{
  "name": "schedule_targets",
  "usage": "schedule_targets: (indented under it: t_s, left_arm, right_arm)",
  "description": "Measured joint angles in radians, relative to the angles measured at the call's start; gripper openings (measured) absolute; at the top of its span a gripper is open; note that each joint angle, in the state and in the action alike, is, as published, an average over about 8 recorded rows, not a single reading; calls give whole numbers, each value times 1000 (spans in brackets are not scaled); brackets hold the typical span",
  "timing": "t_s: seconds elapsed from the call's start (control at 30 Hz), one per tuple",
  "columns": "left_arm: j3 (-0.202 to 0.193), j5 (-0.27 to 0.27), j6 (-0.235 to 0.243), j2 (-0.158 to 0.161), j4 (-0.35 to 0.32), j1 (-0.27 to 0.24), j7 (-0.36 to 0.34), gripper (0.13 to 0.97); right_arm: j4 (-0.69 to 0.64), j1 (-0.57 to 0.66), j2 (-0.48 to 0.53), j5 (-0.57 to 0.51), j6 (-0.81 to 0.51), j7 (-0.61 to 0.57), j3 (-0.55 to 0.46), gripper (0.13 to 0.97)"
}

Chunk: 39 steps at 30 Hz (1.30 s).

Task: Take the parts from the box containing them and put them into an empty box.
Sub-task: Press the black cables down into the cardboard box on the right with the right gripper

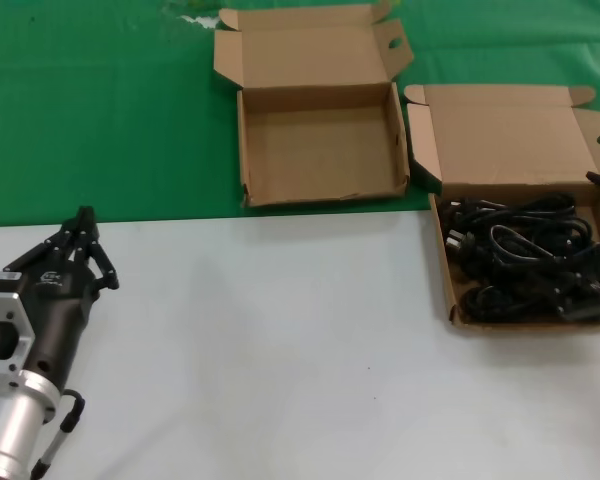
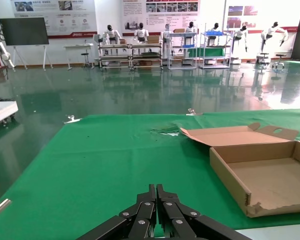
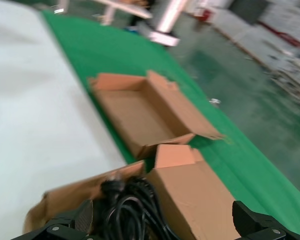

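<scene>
Left pincer (image 1: 83, 218) over white tabletop (image 1: 280, 340), green cloth (image 1: 90, 100) beyond

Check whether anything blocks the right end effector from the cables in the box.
Nothing visible does. The right end effector is open above the cables, which lie uncovered in their box; its lid is folded back.

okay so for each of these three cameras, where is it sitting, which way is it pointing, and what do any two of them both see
Head: above, looking down at the empty box, cables, left claw.
Left wrist: behind the shut left claw, facing over the green cloth into the hall.
Right wrist: above the cables, open fingers at the frame edges.
All three show the empty box.
</scene>
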Motion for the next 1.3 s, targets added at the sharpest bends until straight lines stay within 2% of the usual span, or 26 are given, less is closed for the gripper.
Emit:
schedule_targets:
  t_s: [0.13,0.27,0.6,1.3]
  left_arm:
    - [0,0,0,0,0,0,0,160]
    - [0,0,0,0,0,0,0,152]
    - [0,0,0,0,0,0,0,139]
    - [0,0,0,0,0,0,0,139]
  right_arm:
    - [-36,70,56,-23,-104,-51,-32,966]
    - [-62,135,93,-50,-184,-86,-64,966]
    - [-151,272,116,-127,-316,-168,-149,966]
    - [-366,412,-3,-240,-286,-332,-232,966]
